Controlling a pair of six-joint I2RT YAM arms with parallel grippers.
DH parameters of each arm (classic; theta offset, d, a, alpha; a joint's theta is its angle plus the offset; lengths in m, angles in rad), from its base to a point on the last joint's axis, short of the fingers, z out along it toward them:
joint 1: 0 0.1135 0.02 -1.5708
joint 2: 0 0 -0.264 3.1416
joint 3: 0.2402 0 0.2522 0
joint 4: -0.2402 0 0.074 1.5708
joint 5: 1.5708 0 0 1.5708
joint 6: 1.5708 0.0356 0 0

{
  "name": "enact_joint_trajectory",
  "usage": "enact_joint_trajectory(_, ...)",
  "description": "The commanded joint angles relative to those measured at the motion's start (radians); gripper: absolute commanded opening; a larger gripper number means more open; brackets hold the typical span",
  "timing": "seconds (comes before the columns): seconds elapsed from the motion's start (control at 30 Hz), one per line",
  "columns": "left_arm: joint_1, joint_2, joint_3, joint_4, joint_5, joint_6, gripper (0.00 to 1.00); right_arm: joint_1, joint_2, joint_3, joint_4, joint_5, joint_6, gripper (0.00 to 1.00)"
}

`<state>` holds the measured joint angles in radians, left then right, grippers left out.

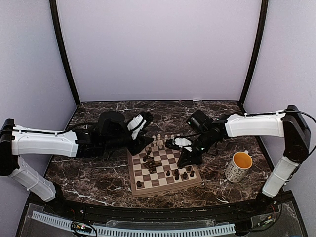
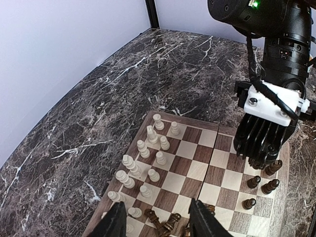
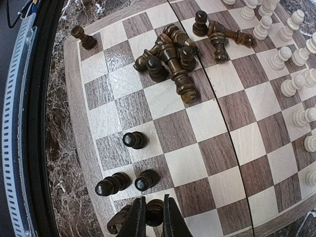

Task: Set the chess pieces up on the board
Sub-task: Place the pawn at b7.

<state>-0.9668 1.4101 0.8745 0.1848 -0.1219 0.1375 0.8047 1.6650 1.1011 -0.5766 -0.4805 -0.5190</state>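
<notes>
The square light-and-dark checkered wooden board (image 3: 217, 123) looks smooth with a faint sheen; the dark brown turned pieces (image 3: 173, 64) shine (lacquered wood, probably). The dark white-veined marble-look tabletop (image 2: 163, 74) appears polished.

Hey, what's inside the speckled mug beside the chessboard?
Only a yellow-orange inside shows in the speckled mug; liquid or glaze, I cannot tell. Anything below that surface is hidden.

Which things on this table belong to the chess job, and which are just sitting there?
Part of the job: board, pale chess pieces, dark chess pieces.
Just sitting there: speckled mug.
</notes>
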Motion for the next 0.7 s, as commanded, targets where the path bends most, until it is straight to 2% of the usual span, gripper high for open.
enact_joint_trajectory(0.0,0.004,-0.020,0.024,-0.006,-0.013,-0.010,0.46,0.008,0.028,-0.011,0.022,0.004,-0.007,0.10)
enact_joint_trajectory(0.47,0.004,-0.031,0.027,-0.020,-0.014,-0.012,0.46,0.008,0.084,0.003,0.002,-0.005,-0.015,0.10)
enact_joint_trajectory(0.67,0.004,-0.031,0.029,-0.024,-0.014,-0.010,0.46,0.009,0.087,0.003,0.001,-0.001,-0.016,0.14)
